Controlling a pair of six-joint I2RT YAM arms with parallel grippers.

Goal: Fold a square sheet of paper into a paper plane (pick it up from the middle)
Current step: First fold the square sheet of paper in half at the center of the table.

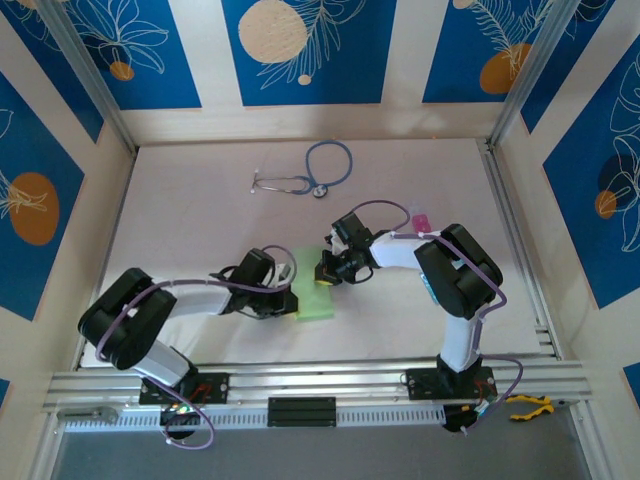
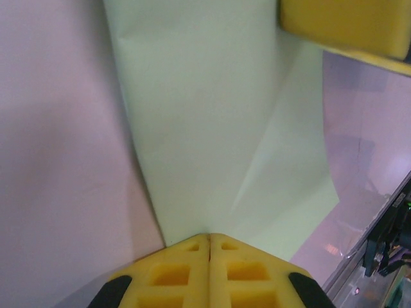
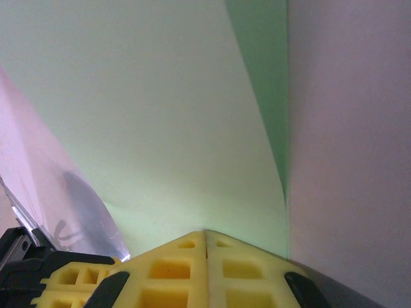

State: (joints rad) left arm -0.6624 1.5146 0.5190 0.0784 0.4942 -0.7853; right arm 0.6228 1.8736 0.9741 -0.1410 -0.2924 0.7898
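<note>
Item 1. Metal rail [image 1: 330, 385] along the near edge of the table, carrying both arm bases. Yellow-handled pliers [image 1: 530, 405] lie at its right end.

Item 2. Table [image 1: 200, 200], pale surface and mostly bare.

Item 3. Sheet of paper [image 1: 313, 298], pale green. It lies on the table at front centre, between the two arms. From above its outline is taller than wide. In the left wrist view a slanting crease runs across it, with one layer lying over another. In the right wrist view a darker green strip shows along its right side.

Item 4. Left gripper [image 1: 290, 282], reaching in from the left, at the paper's left edge. Its yellow fingers [image 2: 186, 269] are pressed together, with no gap at the seam. The tip meets the paper's near edge. Whether any paper is pinched between them cannot be told.

Item 5. Right gripper [image 1: 326, 272], reaching in from the right, over the paper's upper right part. Its fingers [image 3: 173, 269] are likewise fully closed, with the tip on or just above the sheet. Whether it has hold of the paper cannot be told. One of its fingers also shows at the top right of the left wrist view.

Item 6. Pink block [image 1: 420, 218], small, on the table beyond the right arm and well apart from the paper.

Item 7. Stethoscope [image 1: 310, 175], blue tubing looped, towards the far side of the table.

Item 8. Wall panels [image 1: 300, 50], blue with pale leaf and circle prints, enclosing the table.
</note>
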